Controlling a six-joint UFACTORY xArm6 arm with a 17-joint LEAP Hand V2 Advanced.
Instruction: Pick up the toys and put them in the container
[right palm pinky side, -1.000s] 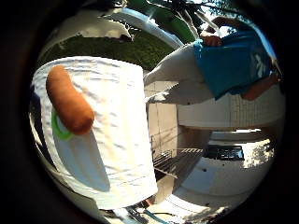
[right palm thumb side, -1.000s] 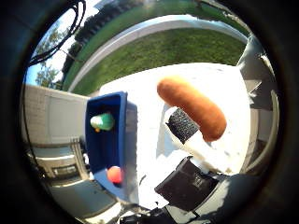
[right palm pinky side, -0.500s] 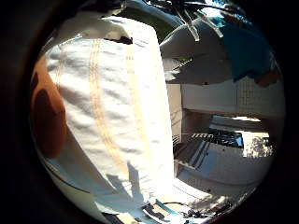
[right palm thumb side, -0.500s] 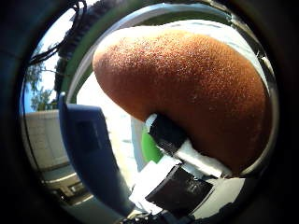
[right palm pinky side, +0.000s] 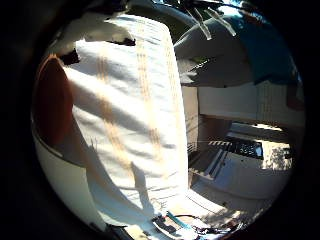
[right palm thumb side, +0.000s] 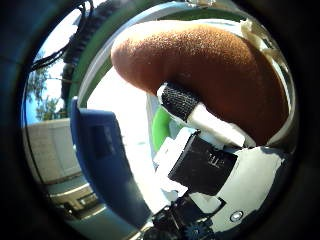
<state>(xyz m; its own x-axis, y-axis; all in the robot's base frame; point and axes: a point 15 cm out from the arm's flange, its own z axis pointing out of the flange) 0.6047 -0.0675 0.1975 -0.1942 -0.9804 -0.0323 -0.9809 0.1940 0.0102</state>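
A brown sausage-shaped toy (right palm thumb side: 215, 65) fills much of the thumb side view, close against my palm, and it also shows beside the white tablecloth (right palm pinky side: 130, 125) as a brown mass (right palm pinky side: 52, 107). My right hand (right palm thumb side: 200, 150) is on it. One black-tipped finger (right palm thumb side: 182, 100) curls across the toy's underside and presses into it. A green piece (right palm thumb side: 161, 127) peeks out just beneath the toy. The blue container (right palm thumb side: 102, 165) stands on the cloth right beside the toy, with its inside hidden.
The cloth-covered table ends in an edge (right palm pinky side: 180, 115), with a paved yard and steps (right palm pinky side: 235, 150) below it. Grass (right palm thumb side: 95, 55) lies beyond the table's far side.
The view has closed in on the table. The brown toy went from lying apart on the cloth to filling the view, and my finger now curls onto it.
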